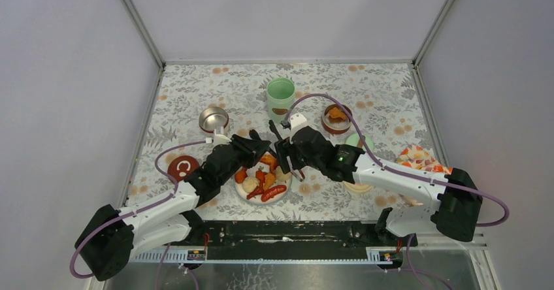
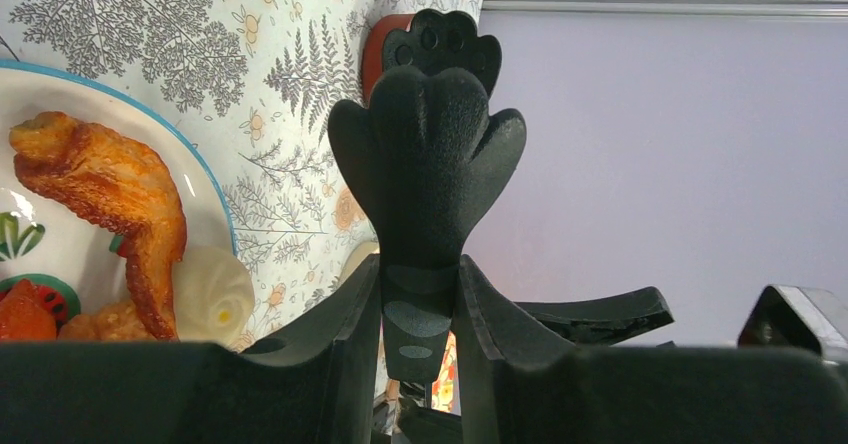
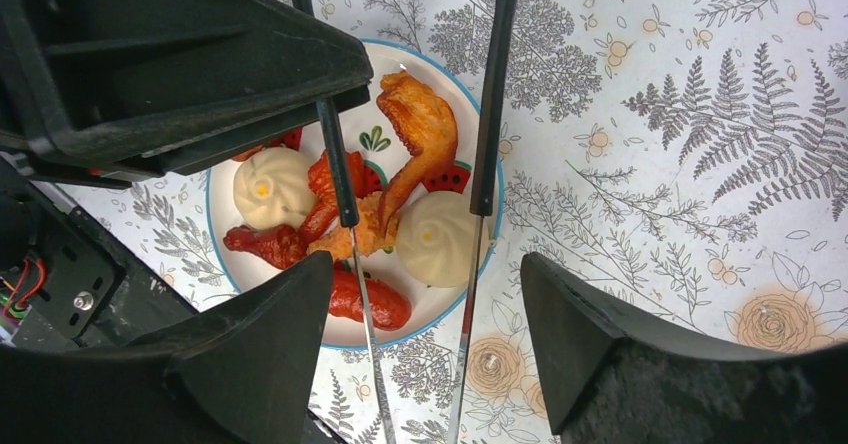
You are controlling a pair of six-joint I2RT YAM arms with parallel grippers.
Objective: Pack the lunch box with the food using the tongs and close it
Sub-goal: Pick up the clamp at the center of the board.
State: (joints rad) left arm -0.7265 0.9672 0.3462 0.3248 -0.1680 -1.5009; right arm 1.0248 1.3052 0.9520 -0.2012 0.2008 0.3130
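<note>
A worktop (image 1: 385, 87) covered in a grey fern-and-flower print carries a white plate (image 2: 100, 109) with a blue rim, near the front centre between the two arms. On the plate lie a fried chicken wing (image 3: 420, 124), two pale steamed buns (image 3: 272, 186), glossy red sausages (image 3: 365, 299) and small orange fried chunks.

The left tool (image 2: 418, 282) is closed on the stem of the paw-tipped tongs (image 2: 425, 154). Their two black paw-shaped heads stand one behind the other, above the worktop just beside the plate's edge.

The right tool (image 3: 427, 264) hovers over the plate with its fingers spread wide. It carries nothing; the two dark arms of the left tool's tongs run apart between the fingers. One arm crosses the sausages and fried chunks; the other crosses the plate's far side, beside a bun.

Behind the plate stands the mint-green jar (image 1: 281, 97), upright and open. To its left is an empty steel bowl (image 1: 213, 118). To its right a second small bowl (image 1: 337, 118) holds an orange fried piece. A dark-red lid (image 1: 183, 168) lies flat left of the plate. A pale green lid (image 1: 358, 141) lies behind the right arm, partly hidden. A patterned cloth (image 1: 421, 158) lies at the right edge.
</note>
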